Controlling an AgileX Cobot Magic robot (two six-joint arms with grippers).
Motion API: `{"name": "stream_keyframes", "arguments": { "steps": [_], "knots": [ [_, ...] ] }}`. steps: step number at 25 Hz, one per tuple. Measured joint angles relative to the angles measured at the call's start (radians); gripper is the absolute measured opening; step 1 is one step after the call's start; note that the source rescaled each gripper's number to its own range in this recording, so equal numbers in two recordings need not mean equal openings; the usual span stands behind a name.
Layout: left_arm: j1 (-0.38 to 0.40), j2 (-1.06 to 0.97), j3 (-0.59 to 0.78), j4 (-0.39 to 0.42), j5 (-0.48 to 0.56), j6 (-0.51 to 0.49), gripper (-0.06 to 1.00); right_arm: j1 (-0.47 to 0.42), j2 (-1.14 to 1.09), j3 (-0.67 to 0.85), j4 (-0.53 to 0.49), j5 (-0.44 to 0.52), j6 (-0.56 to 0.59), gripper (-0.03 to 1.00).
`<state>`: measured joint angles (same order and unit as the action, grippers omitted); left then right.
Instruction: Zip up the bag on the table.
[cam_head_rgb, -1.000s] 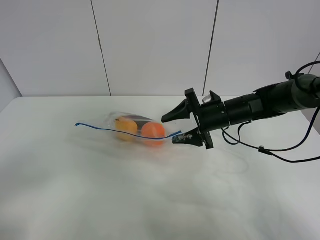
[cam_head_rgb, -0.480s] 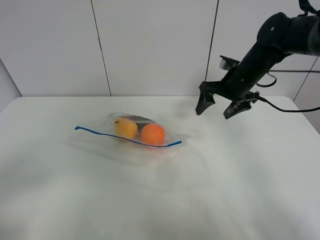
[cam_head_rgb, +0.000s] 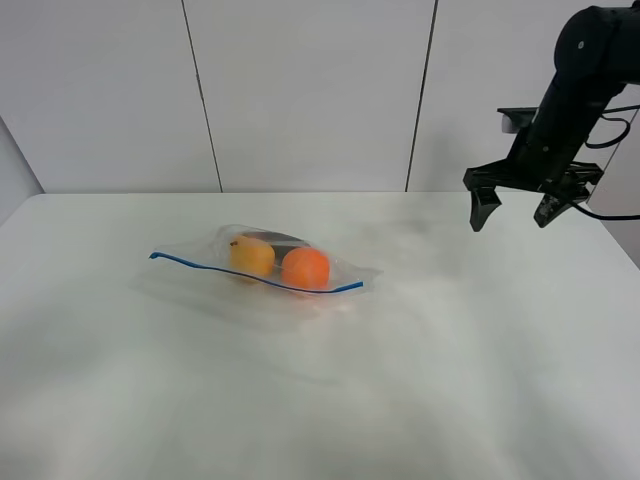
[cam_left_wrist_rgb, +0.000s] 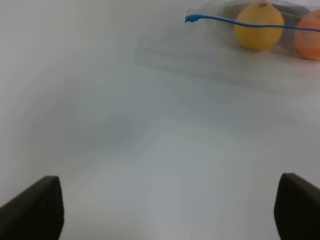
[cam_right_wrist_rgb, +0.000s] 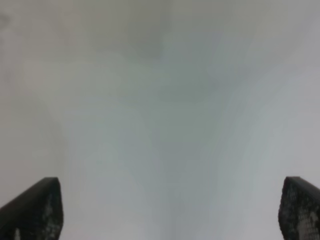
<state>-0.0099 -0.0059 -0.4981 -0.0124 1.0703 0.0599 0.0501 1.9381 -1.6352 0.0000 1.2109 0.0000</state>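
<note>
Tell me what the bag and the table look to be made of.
The bag looks like thin clear plastic film, limp and glossy: two fruits show through it, and a blue zip strip runs along its edge. The table has a white matte surface with no glare or grain, perhaps laminate or painted board; I cannot tell which.

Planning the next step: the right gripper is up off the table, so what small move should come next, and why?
Probably keep retracting the right gripper: it hangs open, holding nothing, well clear of the bag, whose blue zip strip looks like one closed line, though a gap cannot be ruled out.
</note>
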Motion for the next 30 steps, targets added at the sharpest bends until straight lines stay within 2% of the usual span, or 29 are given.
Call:
{"name": "stream_keyframes", "arguments": {
  "steps": [6,10,14,23,30],
  "knots": [
    [0.0,0.0,0.0,0.0,0.0,0.0,0.99,-0.03,-0.046,0.004,0.009,0.002,0.0,1.0],
    [0.0,0.0,0.0,0.0,0.0,0.0,0.99,-0.03,-0.123,0.089,0.012,0.001,0.0,1.0],
    [0.0,0.0,0.0,0.0,0.0,0.0,0.99,-0.03,-0.275,0.279,0.012,0.001,-0.015,1.0],
    [0.0,0.0,0.0,0.0,0.0,0.0,0.99,-0.03,-0.783,0.793,0.012,-0.004,-0.018,1.0],
    [0.0,0.0,0.0,0.0,0.0,0.0,0.99,-0.03,-1.237,1.094,0.017,-0.182,-0.018,1.0]
  ]
}}
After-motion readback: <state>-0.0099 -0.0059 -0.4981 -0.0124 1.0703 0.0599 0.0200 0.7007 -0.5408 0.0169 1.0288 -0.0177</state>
